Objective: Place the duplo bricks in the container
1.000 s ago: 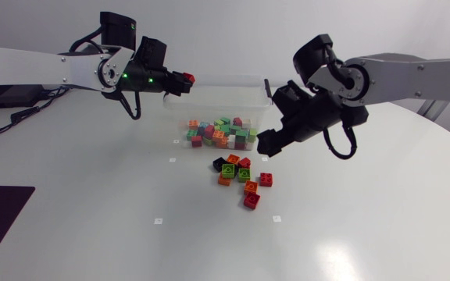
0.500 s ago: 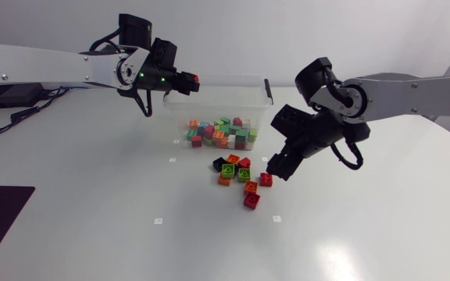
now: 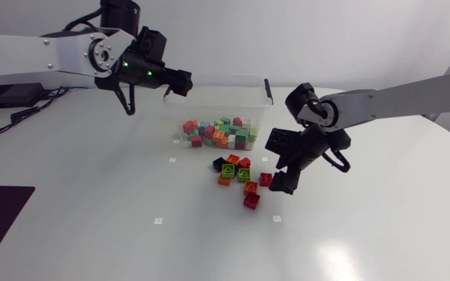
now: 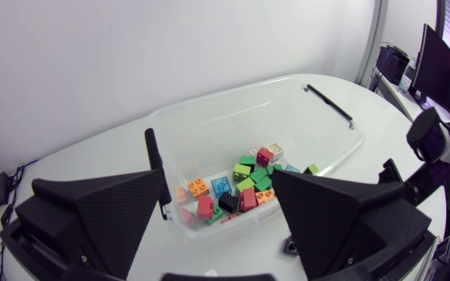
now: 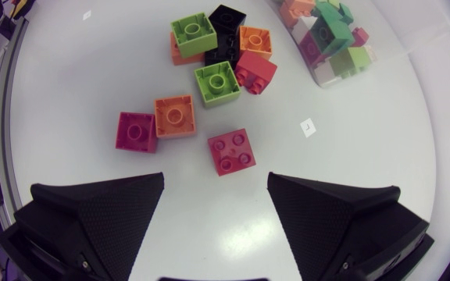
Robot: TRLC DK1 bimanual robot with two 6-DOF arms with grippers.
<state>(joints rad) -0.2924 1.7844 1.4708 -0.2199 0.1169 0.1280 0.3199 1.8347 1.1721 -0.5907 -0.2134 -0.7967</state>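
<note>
While the left gripper [image 4: 216, 191] hangs over the clear plastic container [image 3: 266, 92], fingers apart and nothing between them, the work in hand sits with my right arm. The container stands toward the table's [image 3: 92, 226] far edge, with a heap of mixed duplo bricks [image 3: 221, 131] on its floor. A loose cluster of bricks [image 3: 237, 173] lies on the table just beside the container, on the side toward the table's middle, not yet in.

The right gripper [image 5: 216, 183] hovers low over that cluster's outer side, fingers spread, holding nothing. A red four-stud brick [image 5: 231, 151] lies studs up just ahead of the gap, apart from its neighbours. An orange brick [image 5: 174, 115] and a magenta brick [image 5: 136, 130] touch each other just beside it.

I judge the step to be the pick of the red brick. Next move, as I read it: centre the gap over it, descend so each finger meets a flat side, close, lift, and carry it to the container. Take care not to nudge the orange brick.
</note>
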